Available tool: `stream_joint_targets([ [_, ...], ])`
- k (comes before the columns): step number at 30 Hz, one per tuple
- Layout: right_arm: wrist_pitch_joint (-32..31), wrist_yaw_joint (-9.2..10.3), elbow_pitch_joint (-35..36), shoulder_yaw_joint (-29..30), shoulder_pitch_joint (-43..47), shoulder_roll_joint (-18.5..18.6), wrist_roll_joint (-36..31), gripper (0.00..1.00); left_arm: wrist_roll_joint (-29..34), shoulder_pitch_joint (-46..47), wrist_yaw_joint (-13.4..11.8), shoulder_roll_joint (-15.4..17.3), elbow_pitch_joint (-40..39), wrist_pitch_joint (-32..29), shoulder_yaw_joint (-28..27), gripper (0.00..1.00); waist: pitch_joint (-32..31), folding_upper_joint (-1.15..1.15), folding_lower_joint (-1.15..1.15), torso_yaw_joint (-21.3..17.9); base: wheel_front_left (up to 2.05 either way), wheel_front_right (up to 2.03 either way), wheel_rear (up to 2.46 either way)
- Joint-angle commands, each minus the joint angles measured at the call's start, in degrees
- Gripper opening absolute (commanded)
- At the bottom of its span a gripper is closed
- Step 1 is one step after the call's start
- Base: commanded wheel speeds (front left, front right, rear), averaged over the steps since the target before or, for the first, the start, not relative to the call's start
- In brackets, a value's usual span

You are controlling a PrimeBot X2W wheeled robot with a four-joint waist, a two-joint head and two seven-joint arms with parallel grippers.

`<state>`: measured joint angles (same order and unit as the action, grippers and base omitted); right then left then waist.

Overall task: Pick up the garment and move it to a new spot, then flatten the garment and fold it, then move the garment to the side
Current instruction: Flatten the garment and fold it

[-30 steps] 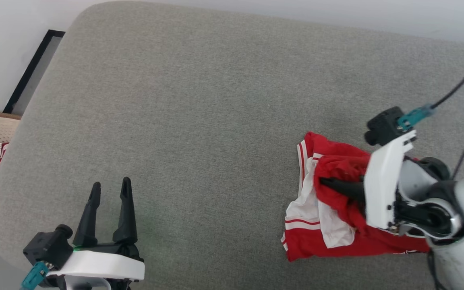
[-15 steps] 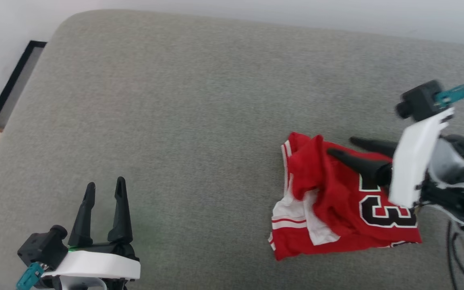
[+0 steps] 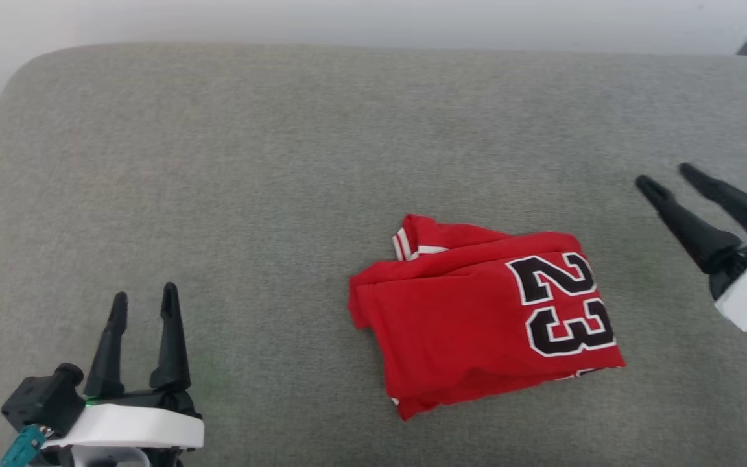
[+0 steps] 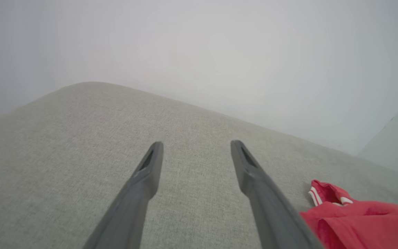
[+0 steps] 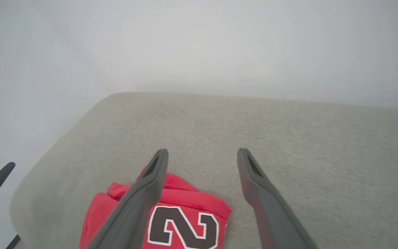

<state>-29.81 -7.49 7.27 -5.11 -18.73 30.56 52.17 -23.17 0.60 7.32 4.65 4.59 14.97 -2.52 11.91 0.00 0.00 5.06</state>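
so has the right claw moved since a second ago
yes, the right claw backed rightward over the cushion, off the garment, now open beside it

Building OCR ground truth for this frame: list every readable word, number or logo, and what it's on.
"23": black, white-outlined number on the red garment, head view.
"2": the same number's first digit, right wrist view.
Sliver of outlined lettering at the garment's lower edge, head view: too little of it to read.
Nothing else legible.
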Motion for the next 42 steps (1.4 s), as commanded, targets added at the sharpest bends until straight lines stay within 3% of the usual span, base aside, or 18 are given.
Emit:
stream_joint_targets([
  [1, 1.1, 0.0, 0.2, 0.1, 0.6, 0.2, -0.6, 1.0, 0.5, -0.5, 0.2, 0.4, -0.1, 0.3, -0.3, 1.0, -0.4, 0.0, 0.0, -0.7, 0.0, 0.0, 0.0],
  [12, 33.4, 0.0, -8.9, -2.5, 11.0, 3.7, -6.3, 1.0, -0.2, -3.8, 0.2, 2.4, -0.5, 0.3, -2.2, 1.0, -4.5, 0.0, 0.0, -4.6, 0.0, 0.0, 0.0],
  [17, 42.7, 0.01, -15.2, -4.7, 14.1, 3.1, -8.3, 1.0, -0.4, -6.3, 0.2, 3.9, -0.1, 0.3, -2.0, 1.0, -6.6, 0.0, 0.0, -5.6, 0.0, 0.0, 0.0],
  [22, 45.0, 0.0, -18.6, -4.4, 16.1, 0.6, -10.2, 1.0, 0.4, -8.8, 0.2, 4.7, -0.2, 0.3, -2.7, 1.0, -8.6, 0.0, 0.0, -6.1, 0.0, 0.0, 0.0],
  [30, 45.0, 0.0, -16.1, 1.4, 21.0, -5.4, -14.8, 1.0, 0.8, -12.2, 0.2, 4.8, 0.5, 0.3, -3.5, 1.0, -11.1, 0.0, 0.0, -6.0, 0.0, 0.0, 0.0],
  [42, 45.0, 0.0, -17.3, 5.8, 27.2, -10.6, -18.1, 1.0, 2.2, -13.6, 0.2, 3.7, -0.1, 0.3, -3.4, 1.0, -12.7, 0.0, 0.0, -3.2, 0.0, 0.0, 0.0],
])
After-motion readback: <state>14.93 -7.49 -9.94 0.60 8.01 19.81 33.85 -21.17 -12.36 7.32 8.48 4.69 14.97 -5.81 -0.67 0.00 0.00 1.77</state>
